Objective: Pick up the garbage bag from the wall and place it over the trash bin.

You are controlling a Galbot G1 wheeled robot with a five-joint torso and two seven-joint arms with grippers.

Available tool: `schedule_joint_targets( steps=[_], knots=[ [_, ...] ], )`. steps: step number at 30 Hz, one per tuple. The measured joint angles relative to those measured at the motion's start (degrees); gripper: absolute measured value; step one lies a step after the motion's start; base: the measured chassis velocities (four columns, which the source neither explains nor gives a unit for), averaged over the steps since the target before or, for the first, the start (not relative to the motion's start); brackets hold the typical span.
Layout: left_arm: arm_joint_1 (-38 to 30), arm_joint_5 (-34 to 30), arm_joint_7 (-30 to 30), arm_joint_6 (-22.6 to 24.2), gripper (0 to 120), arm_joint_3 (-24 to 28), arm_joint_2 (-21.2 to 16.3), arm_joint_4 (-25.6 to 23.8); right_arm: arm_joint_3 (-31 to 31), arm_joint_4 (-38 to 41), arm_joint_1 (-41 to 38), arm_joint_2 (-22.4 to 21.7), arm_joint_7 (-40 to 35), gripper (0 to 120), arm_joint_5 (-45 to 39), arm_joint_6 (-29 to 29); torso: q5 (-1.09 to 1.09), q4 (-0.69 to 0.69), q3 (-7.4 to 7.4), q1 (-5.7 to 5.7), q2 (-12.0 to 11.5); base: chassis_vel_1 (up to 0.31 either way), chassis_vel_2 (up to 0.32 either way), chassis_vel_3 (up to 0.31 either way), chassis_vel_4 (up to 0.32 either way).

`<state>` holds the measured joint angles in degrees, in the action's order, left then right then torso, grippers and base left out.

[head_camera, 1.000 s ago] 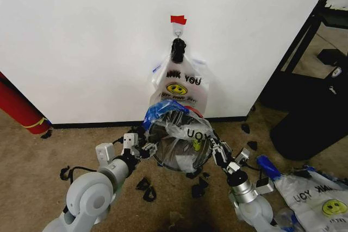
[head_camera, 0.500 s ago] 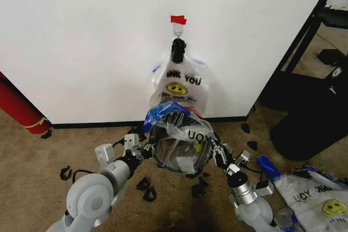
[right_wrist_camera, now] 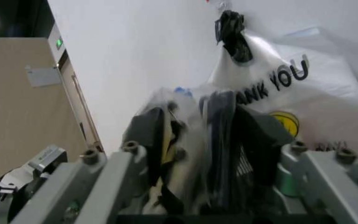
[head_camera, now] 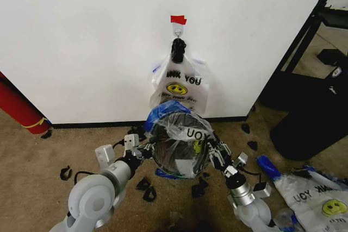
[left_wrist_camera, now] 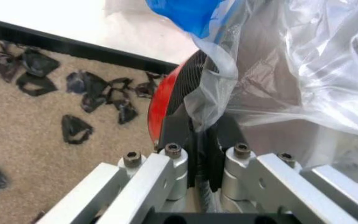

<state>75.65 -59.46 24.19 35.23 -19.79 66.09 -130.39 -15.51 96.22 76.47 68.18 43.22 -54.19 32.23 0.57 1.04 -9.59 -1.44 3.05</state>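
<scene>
Against the plain white wall (head_camera: 81, 42) with its black baseboard, a bundle of thin translucent plastic bags (head_camera: 178, 82) printed with black "THANK YOU" lettering and a yellow smiley hangs from a small hook (head_camera: 178, 30) under a piece of red tape (head_camera: 178, 19). Just below it on the brown carpet (head_camera: 32, 161) stands the small round black trash bin (head_camera: 175, 150), its red side plain in the left wrist view. Draped across the bin's mouth is the garbage bag (head_camera: 182, 129) being worked: crinkled, see-through plastic with a blue handle strip bunched at its upper left and mirror-reversed black letters on its right side. The left gripper (head_camera: 145, 148) sits at the bin's left rim, its jaws closed on a fold of the bag's edge. The right gripper (head_camera: 211, 149) is at the bin's right rim, its jaws opening around the plastic. Torn black plastic scraps (head_camera: 145, 187) litter the carpet around the bin.
</scene>
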Motion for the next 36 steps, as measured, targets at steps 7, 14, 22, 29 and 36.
schedule_joint_targets(
  steps=[7,14,22,29,36],
  knots=[
    [-0.20,2.89,-0.19,-1.41,4,0.46,-0.87,2.30,-0.54,-0.55,0.50,-0.61,0.74,68,0.68,0.93,0.00,0.00,0.00,0.00,0.00,0.000,0.000,0.000,0.000],
    [-0.25,4.61,-1.08,-2.59,4,0.31,-1.38,3.47,-1.51,-2.43,0.77,-1.45,2.60,89,0.63,1.48,0.00,0.00,0.00,0.00,0.00,0.000,0.000,0.000,0.000],
    [0.93,7.51,-5.00,-2.49,4,0.02,-2.91,1.54,-2.17,-4.64,-0.41,-2.22,3.24,100,-6.81,-0.45,0.00,-0.01,0.00,0.00,0.00,0.000,0.000,0.000,0.000],
    [1.26,10.35,-6.80,-2.66,4,0.25,-4.71,1.26,-3.72,-3.86,-0.55,-3.77,10.61,100,-18.69,-9.80,0.00,0.00,0.00,0.00,0.00,0.000,0.000,0.000,0.000],
    [2.21,11.77,-9.42,-2.79,4,0.64,-4.99,-0.48,-5.47,-2.41,-0.12,-4.86,8.60,100,-26.33,-18.52,0.00,0.00,0.00,0.00,0.00,0.000,0.000,0.000,0.000]
  ],
)
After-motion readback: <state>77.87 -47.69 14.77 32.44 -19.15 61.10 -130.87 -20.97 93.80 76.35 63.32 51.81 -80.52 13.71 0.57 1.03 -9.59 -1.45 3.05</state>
